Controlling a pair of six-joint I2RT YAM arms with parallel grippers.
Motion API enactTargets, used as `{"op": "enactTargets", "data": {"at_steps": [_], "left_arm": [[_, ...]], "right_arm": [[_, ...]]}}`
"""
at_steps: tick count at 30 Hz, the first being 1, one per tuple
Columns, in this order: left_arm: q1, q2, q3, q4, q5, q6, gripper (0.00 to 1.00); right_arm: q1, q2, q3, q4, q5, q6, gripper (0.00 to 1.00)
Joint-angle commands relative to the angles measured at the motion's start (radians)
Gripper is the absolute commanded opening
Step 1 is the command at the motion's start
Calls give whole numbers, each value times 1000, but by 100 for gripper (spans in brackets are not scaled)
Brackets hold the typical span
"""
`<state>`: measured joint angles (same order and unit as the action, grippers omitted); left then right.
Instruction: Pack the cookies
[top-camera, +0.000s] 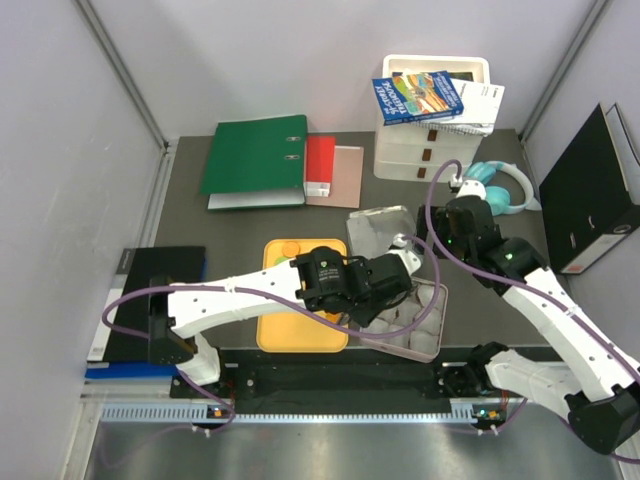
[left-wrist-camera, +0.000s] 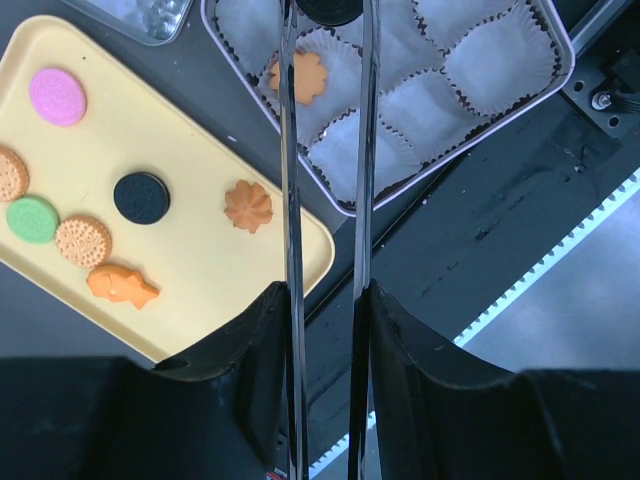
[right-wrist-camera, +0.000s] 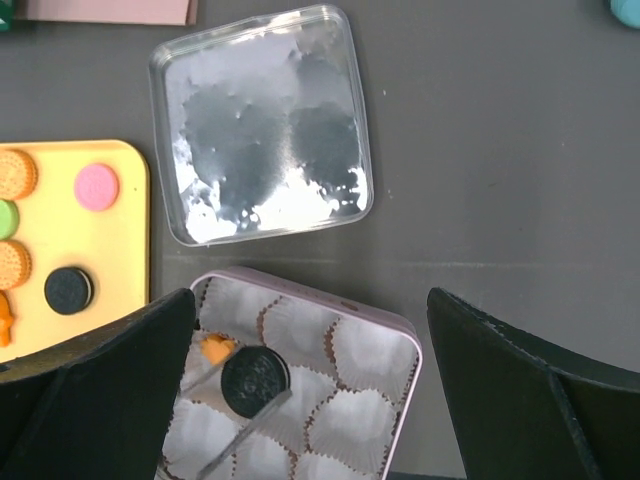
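Right wrist view: left gripper (left-wrist-camera: 328, 12) pinches black cookie (right-wrist-camera: 256, 380) over tin (right-wrist-camera: 404, 331), likely lower and release next; right gripper (right-wrist-camera: 311, 297) spread wide, empty.

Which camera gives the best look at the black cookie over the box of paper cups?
The right wrist view: the black cookie shows whole, from above, over the paper cups. The left wrist view catches only its edge at the frame's top; in the top view the left arm hides it.

tray (left-wrist-camera: 200, 270): smooth matt yellow plastic | lid (right-wrist-camera: 260, 120): clear glossy plastic | paper cups (left-wrist-camera: 500, 60): white crinkled paper | table (right-wrist-camera: 500, 150): dark, matt | black cookie (right-wrist-camera: 255, 381): matt, embossed
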<state>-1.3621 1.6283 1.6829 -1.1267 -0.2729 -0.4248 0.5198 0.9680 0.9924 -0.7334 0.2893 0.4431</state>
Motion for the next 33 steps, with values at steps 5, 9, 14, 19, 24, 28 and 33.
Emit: {"op": "enactTargets", "data": {"at_steps": [5, 9, 14, 19, 24, 28, 33], "left_arm": [[0, 22, 46, 76, -5, 87, 30], [1, 36, 23, 102, -34, 95, 33], [4, 38, 6, 143, -74, 98, 39], [11, 47, -2, 160, -81, 103, 44], [11, 47, -6, 160, -89, 93, 49], [11, 41, -17, 163, -91, 80, 53], [12, 28, -26, 153, -109, 54, 53]], "right_arm": [[8, -6, 75, -21, 45, -24, 99], [8, -15, 75, -31, 51, -27, 99], [8, -15, 77, -35, 56, -32, 99], [8, -14, 78, -34, 59, -37, 99], [8, -15, 74, -35, 65, -35, 99], [8, -15, 71, -32, 62, -34, 99], [8, -12, 71, -23, 59, -32, 99]]}}
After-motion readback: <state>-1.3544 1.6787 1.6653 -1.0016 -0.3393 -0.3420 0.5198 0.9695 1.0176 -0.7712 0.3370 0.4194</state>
